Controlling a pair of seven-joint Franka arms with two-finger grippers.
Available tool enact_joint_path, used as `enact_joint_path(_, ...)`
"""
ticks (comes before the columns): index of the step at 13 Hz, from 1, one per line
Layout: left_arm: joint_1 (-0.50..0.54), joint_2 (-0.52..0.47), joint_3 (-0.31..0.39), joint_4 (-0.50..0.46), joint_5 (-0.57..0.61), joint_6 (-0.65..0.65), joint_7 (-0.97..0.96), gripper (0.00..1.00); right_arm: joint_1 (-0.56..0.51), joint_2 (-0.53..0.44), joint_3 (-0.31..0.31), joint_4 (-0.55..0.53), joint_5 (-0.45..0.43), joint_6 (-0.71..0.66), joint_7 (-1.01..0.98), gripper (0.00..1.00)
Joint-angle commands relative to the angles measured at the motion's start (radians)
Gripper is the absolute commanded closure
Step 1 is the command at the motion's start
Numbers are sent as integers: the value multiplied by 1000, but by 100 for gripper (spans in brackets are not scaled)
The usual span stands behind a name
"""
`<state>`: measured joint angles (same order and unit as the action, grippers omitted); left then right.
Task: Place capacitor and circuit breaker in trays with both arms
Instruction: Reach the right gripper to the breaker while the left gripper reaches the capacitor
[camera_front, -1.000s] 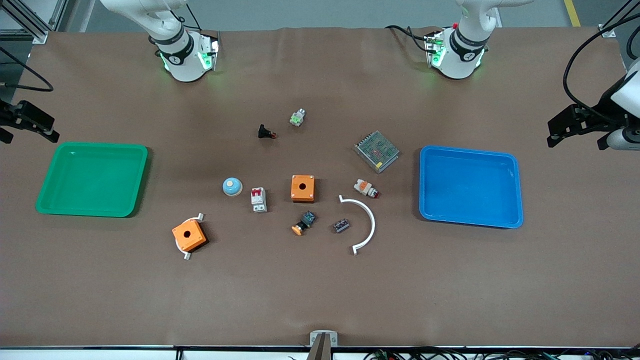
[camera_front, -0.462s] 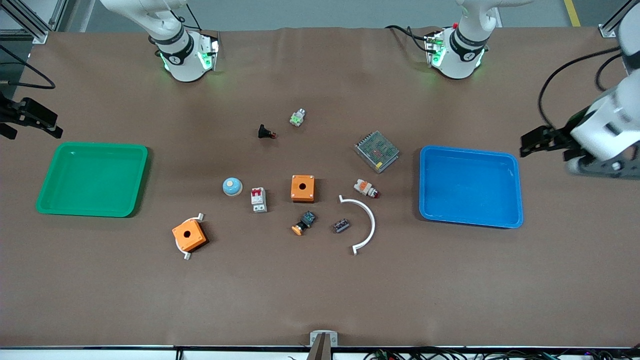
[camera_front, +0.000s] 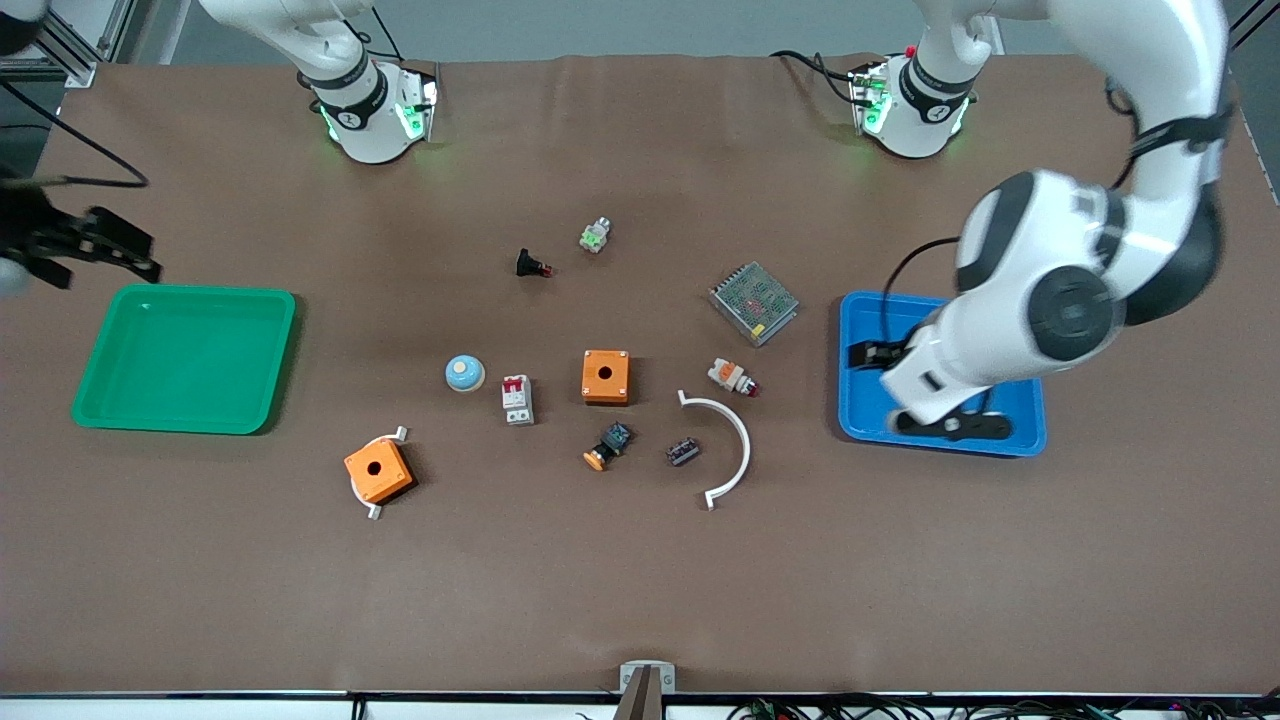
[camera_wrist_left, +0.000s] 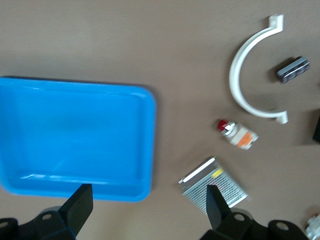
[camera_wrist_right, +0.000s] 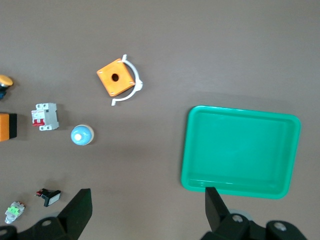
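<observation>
The capacitor lies on the table inside the curve of a white arc, and also shows in the left wrist view. The circuit breaker, white-grey with red levers, lies between a blue dome and an orange box; it also shows in the right wrist view. My left gripper is open and empty, up over the blue tray's edge toward the parts; in its wrist view tray corner and bare table show between the fingers. My right gripper is open and empty above the table beside the green tray, as its wrist view shows.
Around the two parts lie two orange boxes, the white arc, a metal mesh unit, a blue dome, an orange-capped push button, a white-orange part, a black red-tipped part and a green-white part.
The left arm has swung in from the table's end to over the blue tray. The right gripper has shifted slightly toward the green tray. The parts have not moved.
</observation>
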<state>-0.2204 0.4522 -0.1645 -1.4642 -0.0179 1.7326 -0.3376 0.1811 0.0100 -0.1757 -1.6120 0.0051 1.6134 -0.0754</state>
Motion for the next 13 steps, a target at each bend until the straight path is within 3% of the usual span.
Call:
enact_joint_path(1,-52,100,3,94,-19,103,-152,0,119,152,-10,20,19,54,36,0)
enact_joint_path(3,-121,224,3,169,-51,251,-353,0,210,259,-10,1,53,155,40,0)
enact_joint_path(8,-197,373,5,183,-116,638,-621,0,375,416,-8,-40,87,379,244,3)
enact_joint_path(11,-255,448,20,200,-113,699,-624,0,411,496,-8,-40,127,465,249,3)
enact_joint_path(13,-307,497,68,229,-113,699,-624,0,429,548,-8,-40,144,514,249,6)
